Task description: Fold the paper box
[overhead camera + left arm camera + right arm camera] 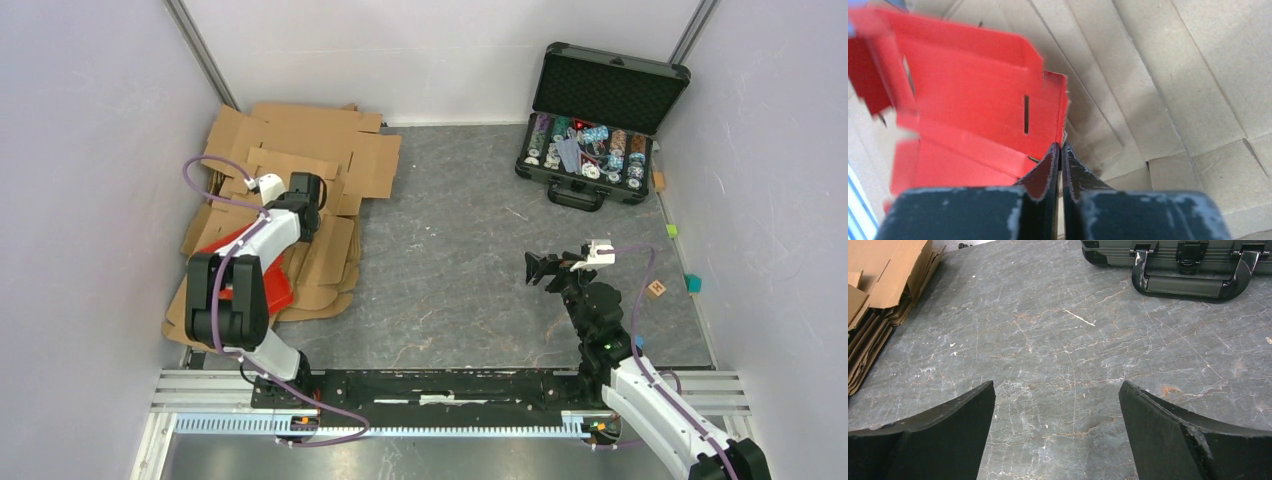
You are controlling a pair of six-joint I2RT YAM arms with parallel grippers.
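Note:
The paper box [973,100] is a bright red creased sheet with slots and raised flaps, lying on the brown cardboard at the left. My left gripper [1061,146] is pinched shut on its right edge, the thin red edge running in between the fingertips. In the top view only parts of the paper box [277,292] show beside my left arm [285,222], which hides its fingers. My right gripper [537,268] hovers over bare table at the right, far from the box. Its jaws [1057,385] stand wide open with nothing between them.
Brown corrugated cardboard sheets [320,150] are piled at the back left, and their edge [878,315] shows in the right wrist view. An open black case of poker chips [595,120] stands at the back right. Small blocks [656,289] lie near the right wall.

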